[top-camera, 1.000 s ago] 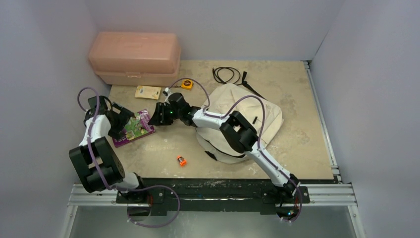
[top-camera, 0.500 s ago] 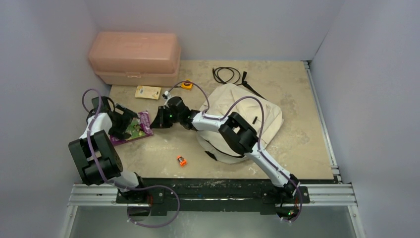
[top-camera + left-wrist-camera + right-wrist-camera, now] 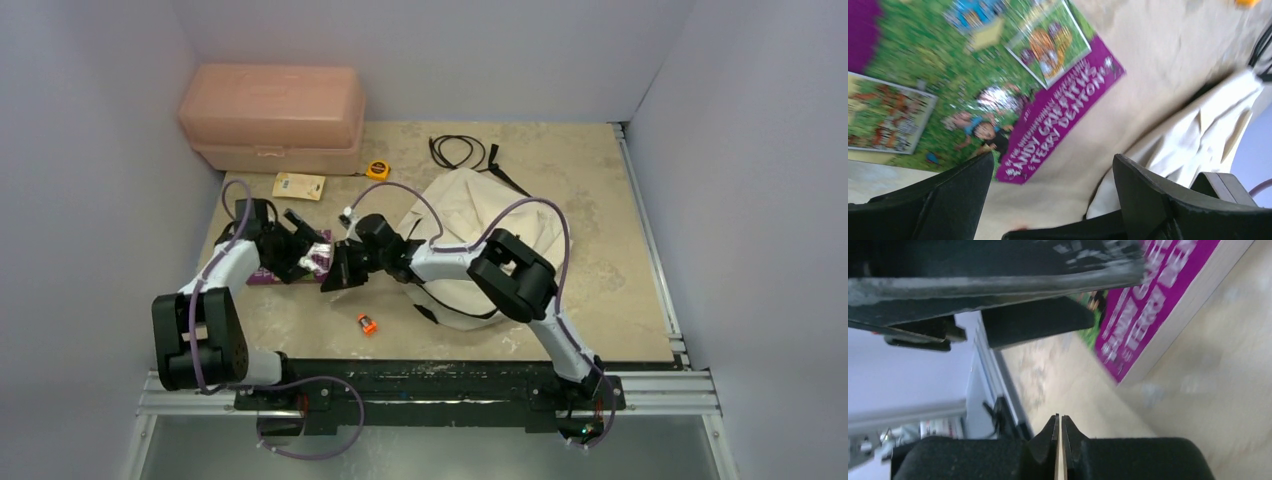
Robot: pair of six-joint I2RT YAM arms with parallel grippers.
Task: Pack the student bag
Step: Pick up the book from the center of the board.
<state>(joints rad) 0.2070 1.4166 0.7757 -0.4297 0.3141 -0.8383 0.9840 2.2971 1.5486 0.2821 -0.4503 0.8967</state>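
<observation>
"Two pincers now crowd the book (image 3: 973, 100): the left arm has swung in from 9 o'clock."

"And the student bag (image 3: 505, 215)?"

"At 3 o'clock on the desk (image 3: 610, 300), nothing packed. Left pincer (image 3: 1053, 165) is spread, right pincer (image 3: 1058, 422) pressed together, seemingly empty. No handover looks close."
</observation>
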